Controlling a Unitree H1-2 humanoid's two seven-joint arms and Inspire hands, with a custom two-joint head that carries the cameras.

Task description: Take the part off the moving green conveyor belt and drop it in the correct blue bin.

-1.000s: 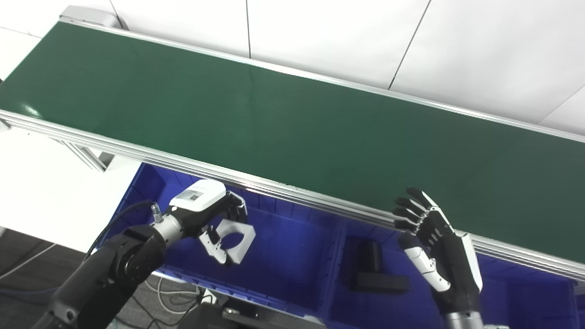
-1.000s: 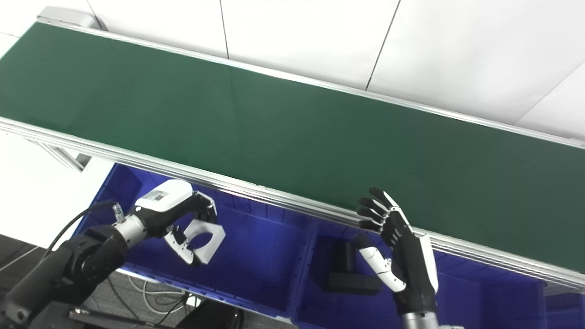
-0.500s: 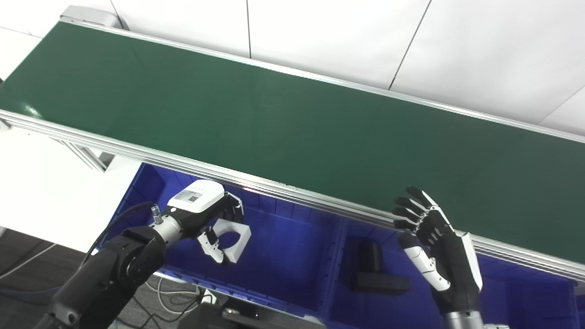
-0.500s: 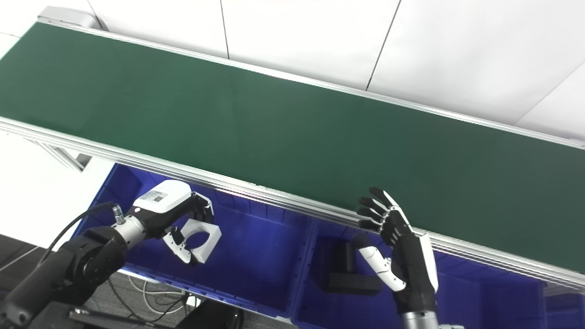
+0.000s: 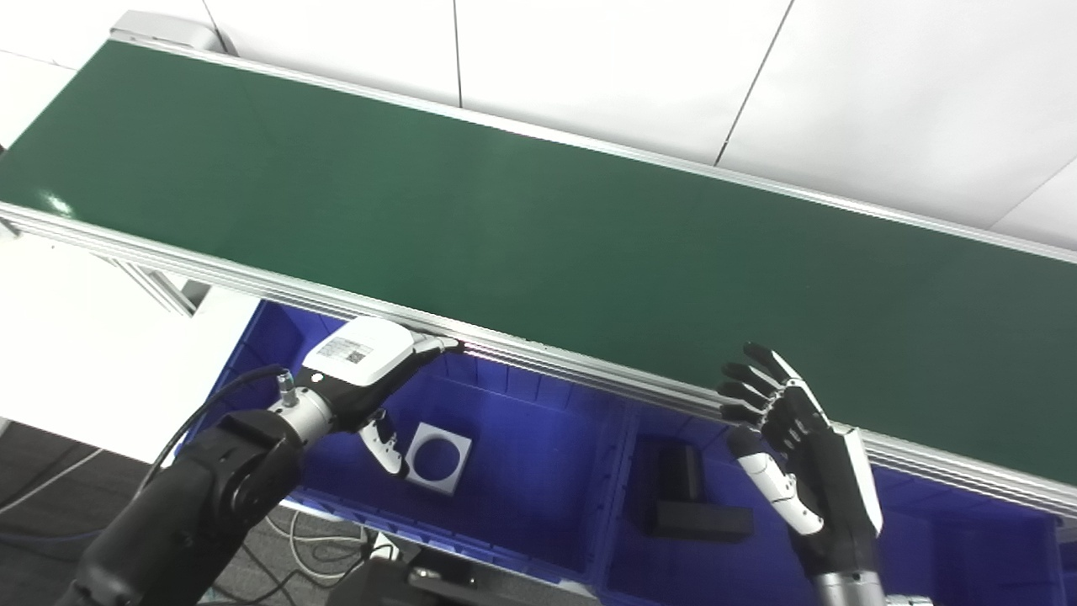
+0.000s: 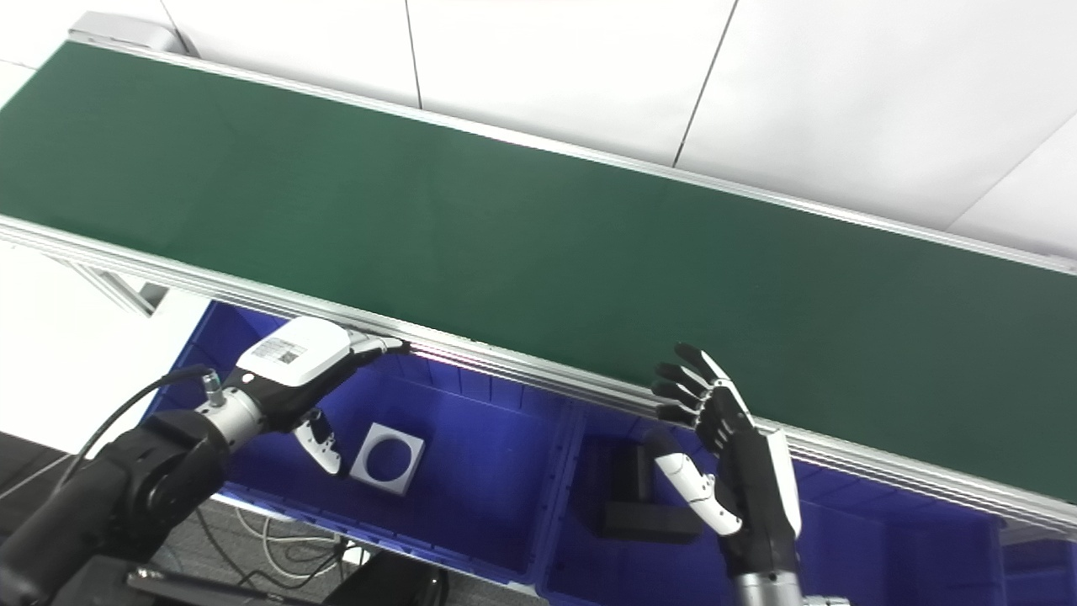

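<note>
Below spread left hand point(image 5: 362, 370) fingers point(image 5: 433, 343), white part point(image 5: 438, 446) in blue bin point(image 5: 538, 471)

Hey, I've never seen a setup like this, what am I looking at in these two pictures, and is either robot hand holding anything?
Both pictures come from two cameras side by side on a humanoid robot's head, so they show one scene from spots slightly apart. The long green conveyor belt runs across in front of the robot, and nothing lies on it. Below its near edge sit blue plastic bins. The left hand, black with a white back, is open over the left bin and holds nothing. A flat white square part with a round hole lies on that bin's floor beside the hand. The next bin holds a black block-shaped part. The right hand is raised with its fingers spread, also empty.
</note>
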